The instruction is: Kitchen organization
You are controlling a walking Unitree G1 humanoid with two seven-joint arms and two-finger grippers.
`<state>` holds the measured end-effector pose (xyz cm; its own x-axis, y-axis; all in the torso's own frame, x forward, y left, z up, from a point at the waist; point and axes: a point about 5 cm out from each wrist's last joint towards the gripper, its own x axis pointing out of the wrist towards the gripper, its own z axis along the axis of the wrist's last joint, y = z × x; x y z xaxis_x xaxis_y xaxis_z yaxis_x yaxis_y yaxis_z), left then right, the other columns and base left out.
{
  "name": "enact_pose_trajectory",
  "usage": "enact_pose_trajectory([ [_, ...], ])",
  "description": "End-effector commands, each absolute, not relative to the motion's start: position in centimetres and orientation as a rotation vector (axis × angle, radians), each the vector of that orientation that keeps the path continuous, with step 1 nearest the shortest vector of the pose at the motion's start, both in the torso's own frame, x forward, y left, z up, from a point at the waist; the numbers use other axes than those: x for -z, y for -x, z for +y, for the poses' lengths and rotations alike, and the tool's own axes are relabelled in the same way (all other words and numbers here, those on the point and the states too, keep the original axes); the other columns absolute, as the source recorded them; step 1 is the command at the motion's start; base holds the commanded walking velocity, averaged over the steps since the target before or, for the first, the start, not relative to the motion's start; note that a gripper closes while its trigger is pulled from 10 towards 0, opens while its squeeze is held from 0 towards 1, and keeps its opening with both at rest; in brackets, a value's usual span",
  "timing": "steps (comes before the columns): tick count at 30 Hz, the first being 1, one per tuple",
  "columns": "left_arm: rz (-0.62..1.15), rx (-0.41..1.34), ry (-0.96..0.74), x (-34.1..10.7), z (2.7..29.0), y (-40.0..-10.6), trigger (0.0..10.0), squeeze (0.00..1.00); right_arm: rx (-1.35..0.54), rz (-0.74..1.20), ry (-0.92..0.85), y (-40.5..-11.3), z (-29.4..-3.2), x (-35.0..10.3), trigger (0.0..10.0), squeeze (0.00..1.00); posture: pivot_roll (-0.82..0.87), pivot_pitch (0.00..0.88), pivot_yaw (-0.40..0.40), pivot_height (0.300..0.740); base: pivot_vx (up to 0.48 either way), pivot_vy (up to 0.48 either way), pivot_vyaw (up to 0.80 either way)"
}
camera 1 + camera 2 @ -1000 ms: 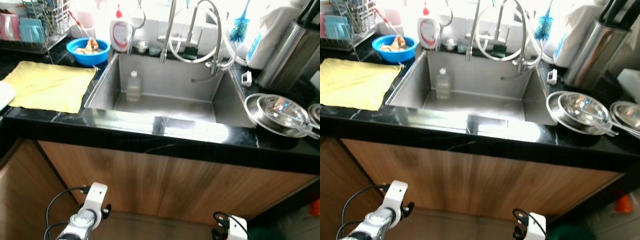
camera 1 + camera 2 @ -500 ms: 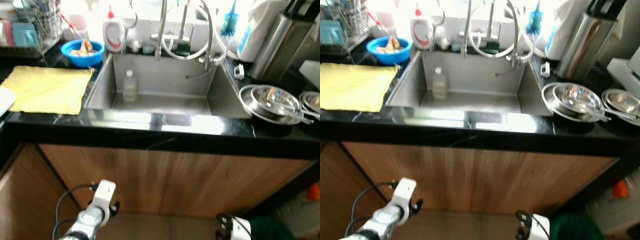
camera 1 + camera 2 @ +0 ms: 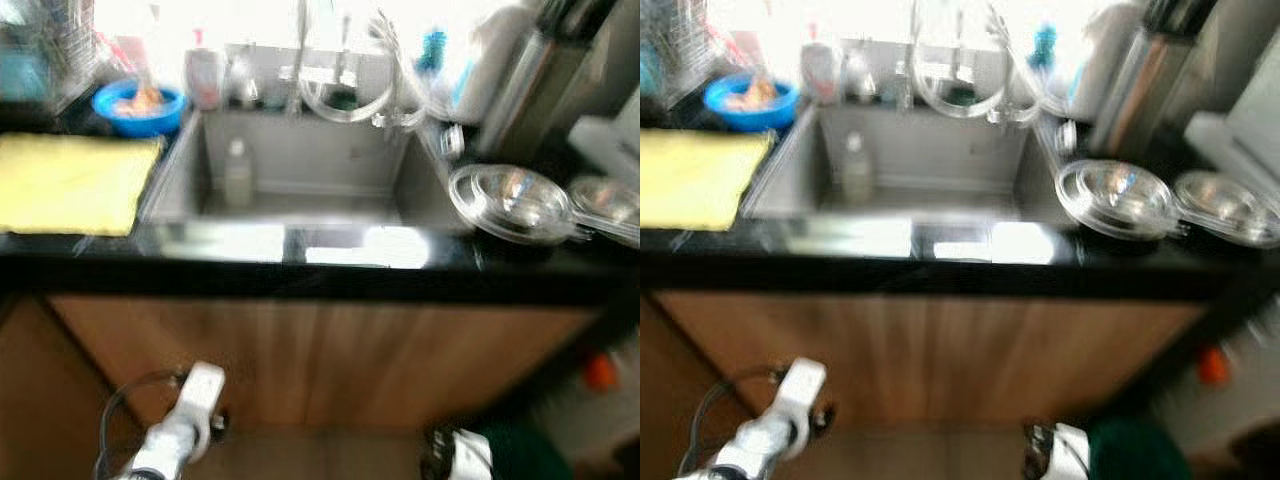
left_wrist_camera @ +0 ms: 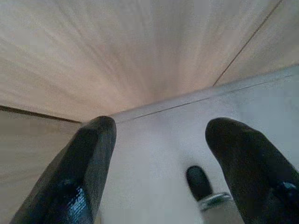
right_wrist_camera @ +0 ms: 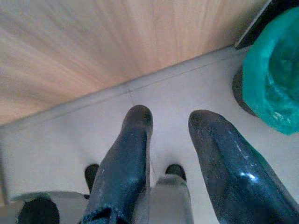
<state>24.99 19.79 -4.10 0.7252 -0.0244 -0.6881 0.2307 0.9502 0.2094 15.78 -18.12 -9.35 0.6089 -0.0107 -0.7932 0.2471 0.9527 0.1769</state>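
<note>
The eye views are blurred. A steel sink (image 3: 320, 150) is set in a black counter, and a clear plastic bottle (image 3: 237, 172) stands upright inside it at the left. A blue bowl (image 3: 138, 103) with food sits at the sink's back left, beside a yellow cloth (image 3: 70, 182) lying flat. Steel bowls (image 3: 510, 198) rest on the counter to the right. Both arms hang low before the wooden cabinet doors (image 3: 320, 360). My left gripper (image 4: 156, 126) is open wide over the pale floor. My right gripper (image 5: 170, 116) is open with a narrower gap, holding nothing.
A dish soap bottle (image 3: 203, 78) and a looped faucet (image 3: 340, 60) stand behind the sink. A tall steel canister (image 3: 530, 80) rises at the back right. A green bag (image 5: 275, 79) sits on the floor by the cabinet's right end, with something orange (image 3: 600, 370) nearby.
The whole picture has shifted and blurred, so the camera has turned rightward and drawn back a little. The counter things keep their places. Both arms still hang low.
</note>
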Motion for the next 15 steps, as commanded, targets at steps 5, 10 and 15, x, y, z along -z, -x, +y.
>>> enact_pose_trajectory([
  [5, 0.740, 0.169, -0.288, 4.12, 18.75, -25.18, 10.0, 0.00, 0.176, 0.907, -0.258, -15.53, -19.34, 9.30, 10.0, 0.00, 0.13, 0.000, -0.070, 0.740, 0.310, 0.000, 0.00],
  [10, 0.739, 0.162, -0.283, 4.09, 18.79, -25.22, 10.0, 0.00, 0.153, 0.903, -0.223, -15.72, -19.39, 9.19, 10.0, 0.00, 0.12, 0.000, -0.069, 0.740, 0.123, 0.000, 0.39],
  [15, 0.746, 0.159, -0.279, 4.23, 18.75, -25.06, 10.0, 0.00, 0.178, 0.909, -0.254, -15.61, -19.38, 9.27, 10.0, 0.00, 0.12, 0.000, -0.071, 0.740, 0.000, 0.000, 0.42],
])
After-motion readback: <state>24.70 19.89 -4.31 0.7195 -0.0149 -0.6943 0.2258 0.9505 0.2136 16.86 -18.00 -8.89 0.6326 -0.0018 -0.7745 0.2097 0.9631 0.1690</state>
